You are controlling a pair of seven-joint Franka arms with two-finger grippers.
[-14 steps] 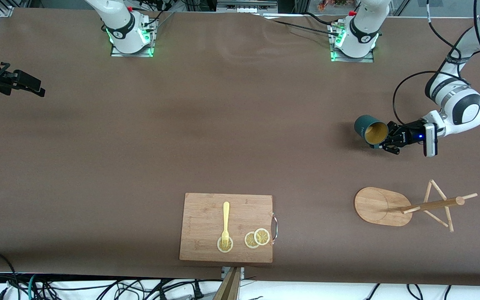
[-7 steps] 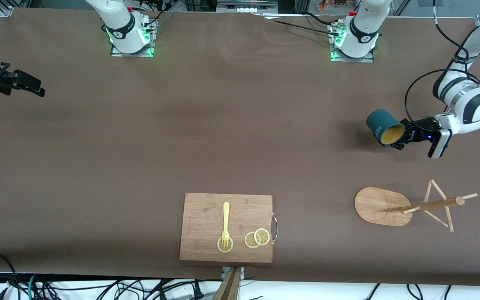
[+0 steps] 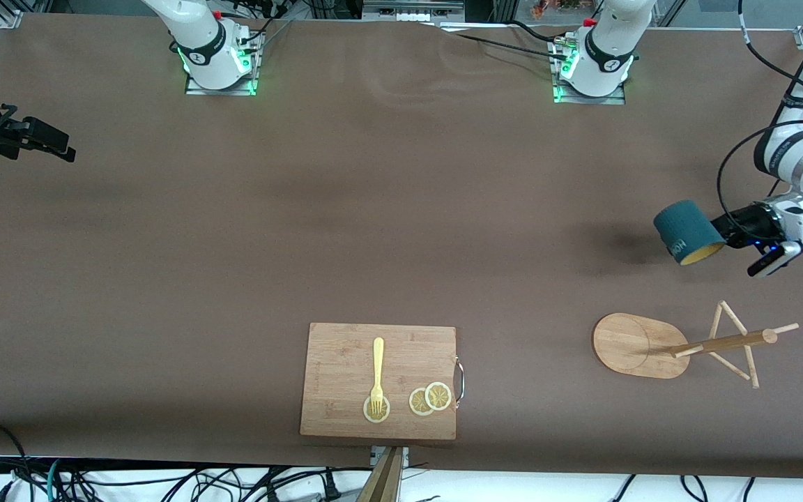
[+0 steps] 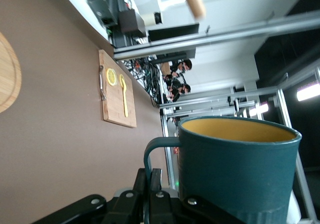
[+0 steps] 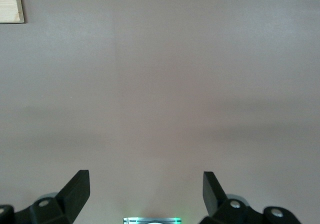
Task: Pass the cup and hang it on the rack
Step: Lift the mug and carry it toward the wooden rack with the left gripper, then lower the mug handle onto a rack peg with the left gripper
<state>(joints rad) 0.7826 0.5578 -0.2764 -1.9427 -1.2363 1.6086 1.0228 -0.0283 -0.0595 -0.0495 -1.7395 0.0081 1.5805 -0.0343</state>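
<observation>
The left gripper (image 3: 728, 232), clamped on the handle of the cup (image 3: 686, 233), holds it tilted in the air over the surface (image 3: 401, 209) at the left arm's end. The rack (image 3: 680, 345) stands nearer the front camera, with nothing between them. The right gripper (image 5: 146, 190) waits, jaws apart.

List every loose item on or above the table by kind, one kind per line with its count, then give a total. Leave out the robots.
Cup: 1
Rack: 1
Cutting board: 1
Fork: 1
Lemon slices: 3
Total: 7
</observation>
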